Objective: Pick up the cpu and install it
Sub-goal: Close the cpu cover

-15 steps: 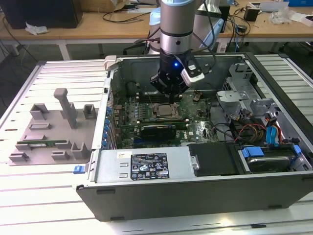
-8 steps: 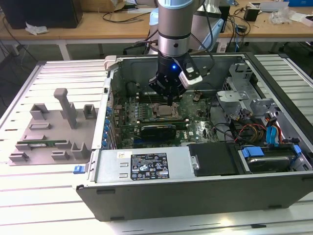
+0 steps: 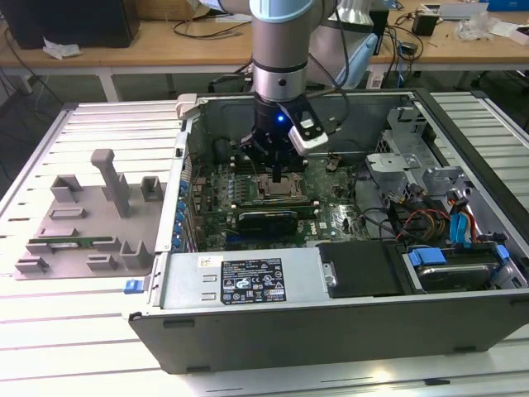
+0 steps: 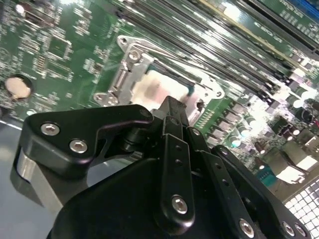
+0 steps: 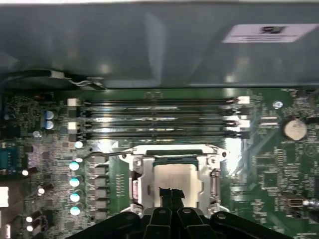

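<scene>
First wrist view | tool pinched closed, empty | tips just over cpu lying in socket frame

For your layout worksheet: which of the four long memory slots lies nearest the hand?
The slot bordering the socket frame, where the hand hangs; the other three lie toward the case wall.
</scene>
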Motion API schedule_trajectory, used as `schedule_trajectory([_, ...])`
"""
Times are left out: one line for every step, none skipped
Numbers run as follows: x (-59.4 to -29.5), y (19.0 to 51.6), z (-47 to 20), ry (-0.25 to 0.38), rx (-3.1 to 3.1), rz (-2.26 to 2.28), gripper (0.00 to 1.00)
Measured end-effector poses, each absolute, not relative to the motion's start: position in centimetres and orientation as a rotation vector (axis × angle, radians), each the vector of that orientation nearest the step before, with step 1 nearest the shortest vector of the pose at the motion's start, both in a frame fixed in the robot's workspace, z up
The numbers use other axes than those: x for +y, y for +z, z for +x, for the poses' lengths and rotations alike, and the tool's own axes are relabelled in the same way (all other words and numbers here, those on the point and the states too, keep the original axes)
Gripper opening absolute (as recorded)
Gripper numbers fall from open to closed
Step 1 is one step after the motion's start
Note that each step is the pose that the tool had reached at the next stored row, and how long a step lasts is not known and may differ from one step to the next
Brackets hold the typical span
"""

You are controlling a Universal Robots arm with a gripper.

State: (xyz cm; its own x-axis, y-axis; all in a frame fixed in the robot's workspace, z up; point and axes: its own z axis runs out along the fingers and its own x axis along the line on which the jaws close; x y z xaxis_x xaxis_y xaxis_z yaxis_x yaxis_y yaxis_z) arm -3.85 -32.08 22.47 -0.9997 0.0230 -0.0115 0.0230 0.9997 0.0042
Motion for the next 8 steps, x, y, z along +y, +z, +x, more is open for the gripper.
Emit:
schedule_trajectory([-32.1, 22.4, -4.1, 0.007, 3.129, 0.036, 0.11])
schedule_trajectory([-32.1, 22.3, -4.3, 0.007, 3.128, 0.036, 0.11])
schedule_trajectory([-32.1, 22.2, -4.5, 0.006, 3.128, 0.036, 0.11])
schedule_trajectory([-32.1, 22.2, -4.7, 0.006, 3.127, 0.036, 0.11])
schedule_trajectory([-32.1, 22.0, -4.9, 0.006, 3.126, 0.036, 0.11])
schedule_trajectory([-32.1, 21.8, -5.1, 0.007, 3.126, 0.036, 0.11])
schedule_trajectory([-32.1, 21.6, -5.2, 0.007, 3.125, 0.036, 0.11])
schedule_trajectory([-32.1, 21.4, -5.4, 0.007, 3.124, 0.036, 0.11])
